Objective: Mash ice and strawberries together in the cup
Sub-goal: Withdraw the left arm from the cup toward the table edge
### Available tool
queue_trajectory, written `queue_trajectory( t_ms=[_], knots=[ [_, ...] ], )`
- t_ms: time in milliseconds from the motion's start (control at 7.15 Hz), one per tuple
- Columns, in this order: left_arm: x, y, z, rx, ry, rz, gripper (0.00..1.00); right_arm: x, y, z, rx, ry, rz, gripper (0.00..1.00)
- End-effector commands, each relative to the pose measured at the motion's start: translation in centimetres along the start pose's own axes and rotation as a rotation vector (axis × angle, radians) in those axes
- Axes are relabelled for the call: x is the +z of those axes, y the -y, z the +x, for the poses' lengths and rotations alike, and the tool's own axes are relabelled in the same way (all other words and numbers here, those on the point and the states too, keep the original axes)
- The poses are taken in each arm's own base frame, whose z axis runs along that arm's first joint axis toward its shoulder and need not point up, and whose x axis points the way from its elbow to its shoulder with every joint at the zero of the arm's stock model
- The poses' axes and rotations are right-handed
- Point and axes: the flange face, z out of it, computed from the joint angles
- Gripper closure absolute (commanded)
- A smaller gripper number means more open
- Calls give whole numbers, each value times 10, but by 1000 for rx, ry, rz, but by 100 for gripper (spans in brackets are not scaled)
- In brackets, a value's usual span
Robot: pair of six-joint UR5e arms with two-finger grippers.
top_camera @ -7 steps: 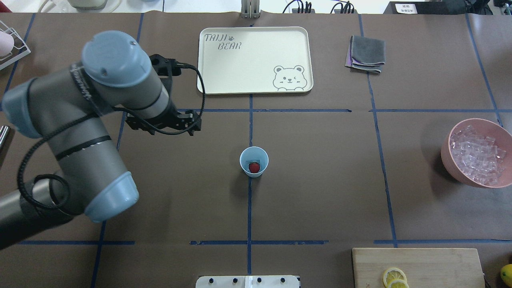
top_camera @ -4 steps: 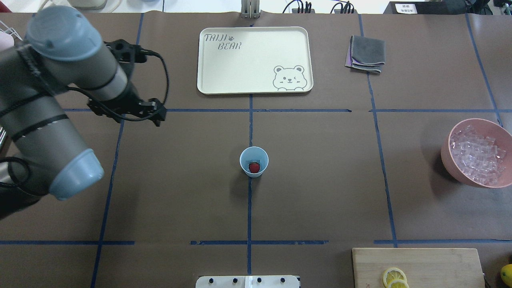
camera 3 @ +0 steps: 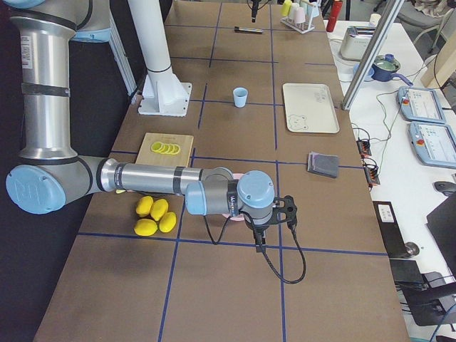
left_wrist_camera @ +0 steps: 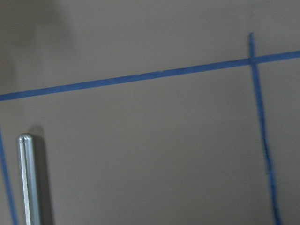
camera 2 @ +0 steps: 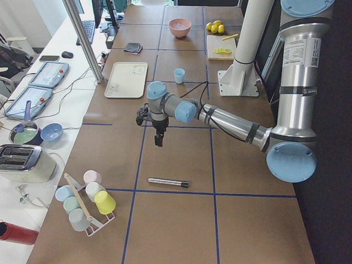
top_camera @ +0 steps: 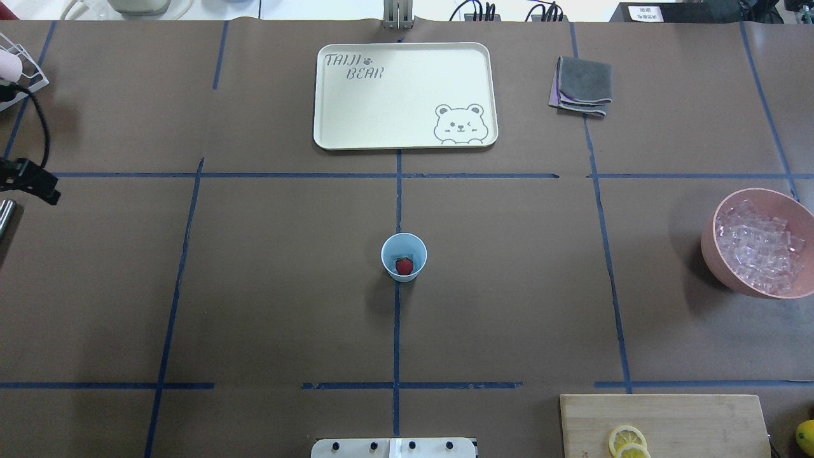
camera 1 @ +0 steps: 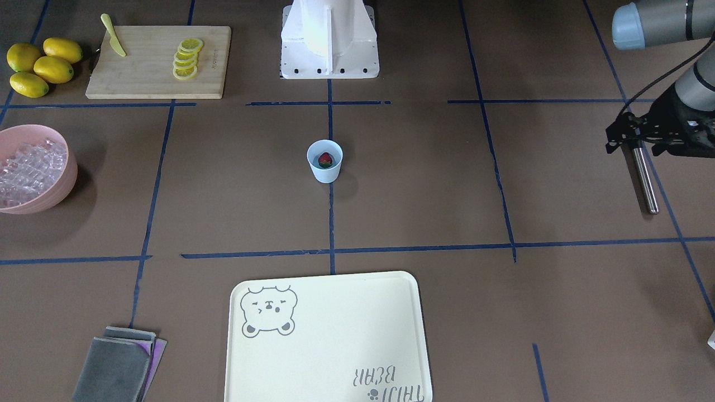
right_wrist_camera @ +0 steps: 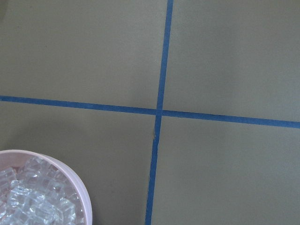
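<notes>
Silver-grey tubular arms [camera 2: 231, 124] with pale blue joint caps [camera 2: 290, 162], black left gripper [camera 2: 159, 141], white pedestal [camera 1: 329, 33].

Even, soft overhead light; the cup [top_camera: 414, 247] and pink bowl [top_camera: 710, 245] throw faint shadows. The left wrist view is dim and smeared, perhaps motion blur.

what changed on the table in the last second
The left gripper swung away from the cup, far out toward the robot's left; it now hangs near the metal rod, not touching it. Nothing was visibly grabbed or released. The cup, the strawberry inside it, the ice in the bowl and the tray stayed put.
</notes>
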Motion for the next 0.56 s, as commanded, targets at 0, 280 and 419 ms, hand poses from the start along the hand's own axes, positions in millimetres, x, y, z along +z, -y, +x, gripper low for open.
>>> queue_trajectory(
  t_ms=[0, 280, 419],
  knots=[
    [64, -9, -76, -31, -7, 33, 0, 0, 0, 0, -1, 0, 0, 1],
    [96, -1, -98, -77, -7, 41, 0, -1, 0, 0, -1, 0, 2, 1],
    [108, -1, -107, -79, -11, 48, 0, -1, 1, -1, -2, 0, 3, 1]
  ],
)
